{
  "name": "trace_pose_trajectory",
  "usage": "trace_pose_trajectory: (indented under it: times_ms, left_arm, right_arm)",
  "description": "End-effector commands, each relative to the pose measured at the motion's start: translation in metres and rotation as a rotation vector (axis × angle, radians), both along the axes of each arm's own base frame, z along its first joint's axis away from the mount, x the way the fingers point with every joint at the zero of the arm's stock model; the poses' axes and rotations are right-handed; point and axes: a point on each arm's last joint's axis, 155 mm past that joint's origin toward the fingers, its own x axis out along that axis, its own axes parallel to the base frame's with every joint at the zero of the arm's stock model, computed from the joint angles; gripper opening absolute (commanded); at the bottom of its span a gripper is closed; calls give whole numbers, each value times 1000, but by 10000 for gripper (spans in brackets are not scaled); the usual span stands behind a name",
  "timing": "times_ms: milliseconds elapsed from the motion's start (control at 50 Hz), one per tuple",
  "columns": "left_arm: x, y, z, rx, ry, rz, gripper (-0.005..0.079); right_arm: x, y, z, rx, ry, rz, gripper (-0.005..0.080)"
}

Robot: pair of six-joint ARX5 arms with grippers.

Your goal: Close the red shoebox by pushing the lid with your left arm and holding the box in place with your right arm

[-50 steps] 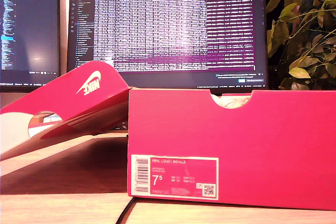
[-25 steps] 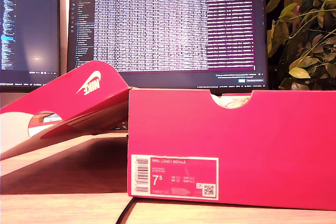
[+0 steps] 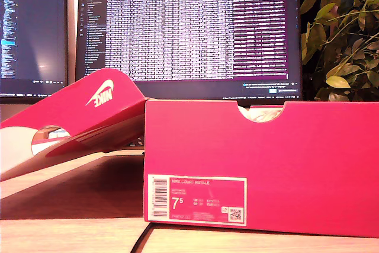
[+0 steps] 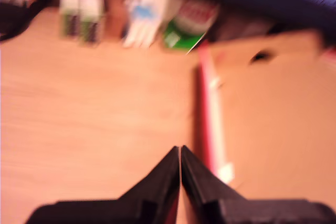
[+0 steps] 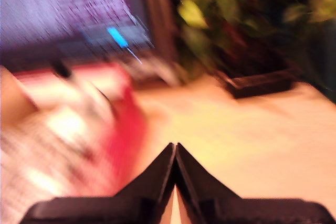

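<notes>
Red shoebox (image 3: 260,167) sits open on the desk (image 3: 71,229), lid (image 3: 77,119) flung back and tilted toward the exterior view's left. Neither arm shows in that view, nothing touches box or lid. My first gripper (image 4: 180,153) has jaws pinched together, empty, over the desk with the lid's red edge (image 4: 210,114) just beside its tips. My second gripper (image 5: 176,150), also pinched and empty, has the box's red wall (image 5: 126,129) just beside it. Blurry wrist views. Looks like approach phase. Next: brace box, then get under the lid and push it over.
</notes>
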Motion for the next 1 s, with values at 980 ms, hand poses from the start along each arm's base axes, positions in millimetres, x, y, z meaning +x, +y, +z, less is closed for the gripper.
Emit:
trace_pose_trajectory:
  times_ms: [980]
  left_arm:
    - [31,-21,-22,-184,546,-226,-19]
  right_arm:
    - [15,51,-59,190,602,239,-12]
